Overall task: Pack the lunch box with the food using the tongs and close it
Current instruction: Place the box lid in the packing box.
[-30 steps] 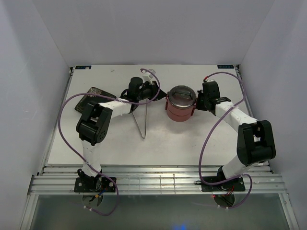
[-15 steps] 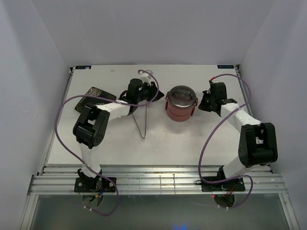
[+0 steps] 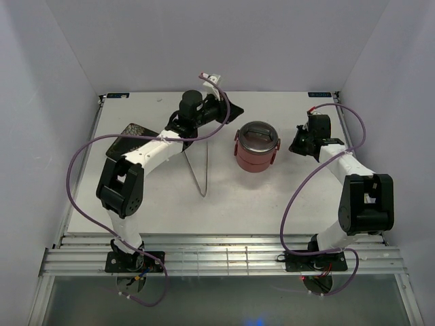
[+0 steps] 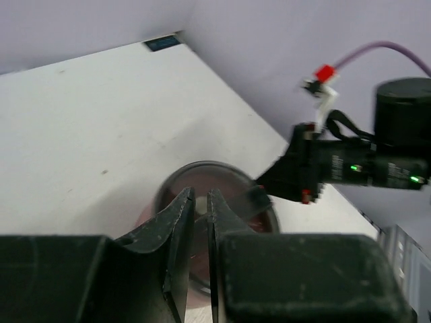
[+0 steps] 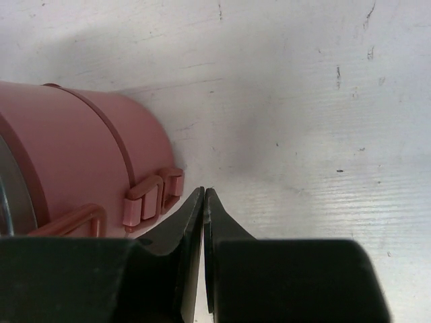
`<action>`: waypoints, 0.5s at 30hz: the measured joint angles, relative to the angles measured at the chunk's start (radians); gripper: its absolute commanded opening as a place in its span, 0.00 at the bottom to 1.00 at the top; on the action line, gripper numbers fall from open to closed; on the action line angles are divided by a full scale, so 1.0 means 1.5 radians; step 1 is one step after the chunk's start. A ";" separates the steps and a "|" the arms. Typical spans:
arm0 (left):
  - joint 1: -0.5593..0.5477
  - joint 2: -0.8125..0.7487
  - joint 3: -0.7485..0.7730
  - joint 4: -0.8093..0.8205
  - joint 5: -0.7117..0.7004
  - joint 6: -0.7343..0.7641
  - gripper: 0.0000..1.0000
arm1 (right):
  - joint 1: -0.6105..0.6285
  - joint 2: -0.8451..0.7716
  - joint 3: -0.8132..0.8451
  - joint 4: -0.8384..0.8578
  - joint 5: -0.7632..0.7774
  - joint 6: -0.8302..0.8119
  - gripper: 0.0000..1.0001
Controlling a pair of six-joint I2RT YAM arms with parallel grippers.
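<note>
So the tongs (image 3: 204,180) haven't budged since a second ago, and neither has the lunch box (image 3: 257,146). It's the arms that shifted. The left pincer (image 3: 234,109) was hanging right over the open tips of the tongs and has now gone almost straight up. The right pincer (image 3: 298,144) was up against the lunch box's side handle and has backed off to the right, so it's just beside the box and no longer touching.

The bit that matters: the tongs lie flat on the table just left of the lunch box. Their long axis runs near-to-far, with the joined end toward the robot and the two tips pointing away. They're on the near side of the left pincer, back toward its own arm. The left arm is clearly the closer one, since the right has the lunch box in its way.

In the left wrist view the left pincer (image 4: 201,194) shows only a thin slit with nothing in it; can't tell if it's fully clenched. The right pincer (image 5: 203,192) is clenched on nothing, next to the box wall (image 5: 74,155).

The box top is closed, lid on. I can't make out any food.
</note>
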 measured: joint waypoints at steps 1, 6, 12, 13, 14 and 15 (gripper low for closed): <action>-0.007 0.006 0.012 0.001 0.013 0.003 0.24 | 0.000 0.004 0.003 0.000 0.000 0.000 0.08; -0.035 0.053 0.048 0.005 0.062 0.016 0.24 | -0.004 0.005 0.003 0.001 0.000 0.001 0.08; -0.044 0.130 0.056 0.026 0.080 0.016 0.22 | -0.006 0.004 -0.001 0.001 -0.007 0.001 0.08; -0.043 0.131 0.056 0.028 0.081 0.015 0.22 | -0.006 0.004 -0.003 0.001 -0.009 0.001 0.08; -0.043 0.131 0.056 0.031 0.081 0.016 0.22 | -0.006 0.004 -0.004 0.001 -0.011 0.002 0.08; -0.045 0.131 0.056 0.031 0.080 0.017 0.22 | -0.006 0.004 -0.004 0.001 -0.013 0.002 0.08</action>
